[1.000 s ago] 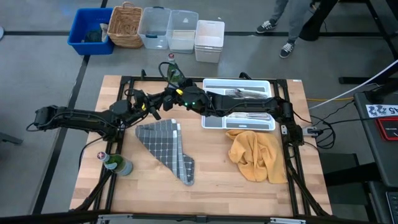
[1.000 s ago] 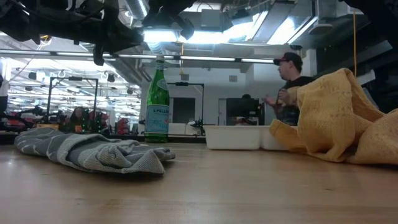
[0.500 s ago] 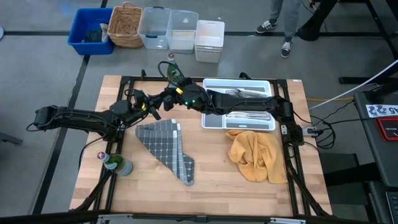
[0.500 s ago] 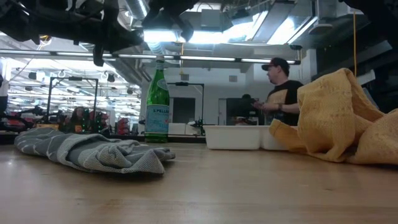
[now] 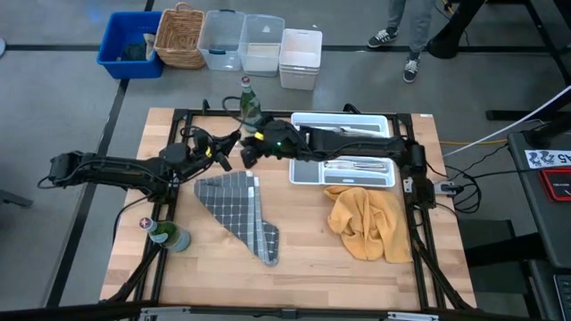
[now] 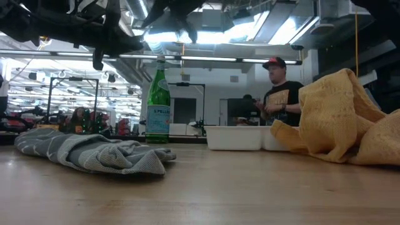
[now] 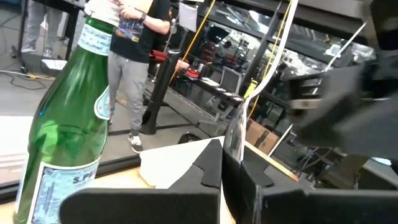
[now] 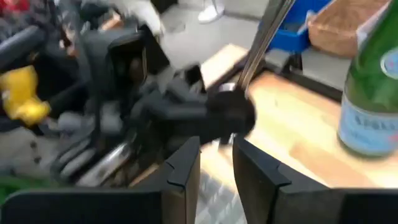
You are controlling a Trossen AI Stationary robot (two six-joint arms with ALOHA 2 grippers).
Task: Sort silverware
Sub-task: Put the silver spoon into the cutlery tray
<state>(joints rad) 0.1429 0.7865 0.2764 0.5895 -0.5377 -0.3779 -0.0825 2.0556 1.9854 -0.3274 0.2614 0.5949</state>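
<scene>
Gripping upright utensil, left gripper, right gripper apart

Left gripper and right gripper meet mid-air.

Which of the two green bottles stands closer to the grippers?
The green bottle at the table's far edge, upright just beyond the left gripper and right gripper. The other green bottle sits at the near left, by the left arm's base.

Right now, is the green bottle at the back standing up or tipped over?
Standing up. The green bottle stands upright on the table in the low view, cap at the top.
</scene>
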